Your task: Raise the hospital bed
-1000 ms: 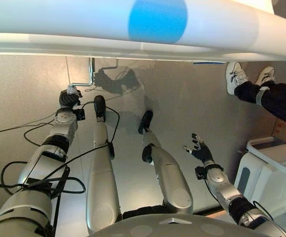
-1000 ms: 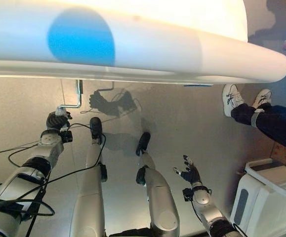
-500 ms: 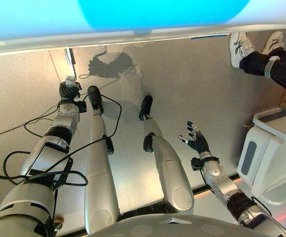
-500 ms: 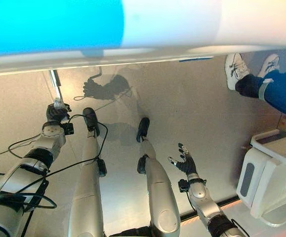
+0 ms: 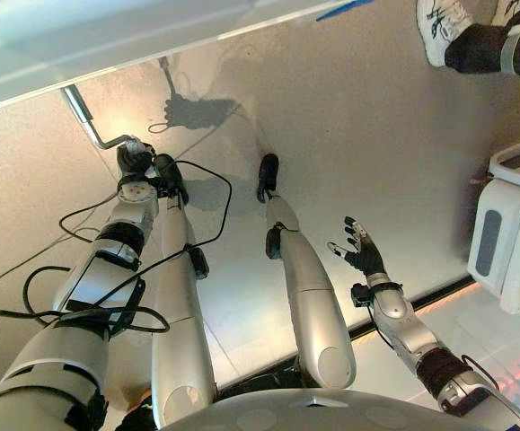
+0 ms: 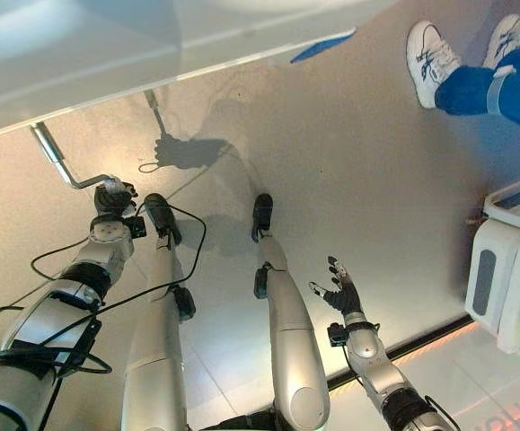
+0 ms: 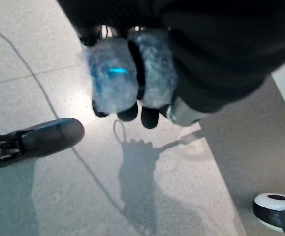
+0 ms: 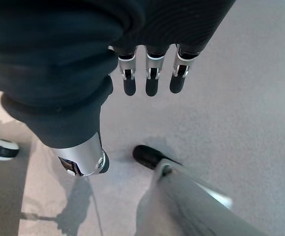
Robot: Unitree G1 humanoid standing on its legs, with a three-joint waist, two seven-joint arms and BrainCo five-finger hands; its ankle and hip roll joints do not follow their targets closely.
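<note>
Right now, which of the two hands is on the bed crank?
The left hand: its fingers are curled round the crank handle under the bed edge. The right hand hangs open over bare floor.

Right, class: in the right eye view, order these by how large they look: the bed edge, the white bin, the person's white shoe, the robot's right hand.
1. bed edge
2. white bin
3. white shoe
4. right hand

The shoe and the hand look close in size, and they lie at different distances, so that order is unsure.
</note>
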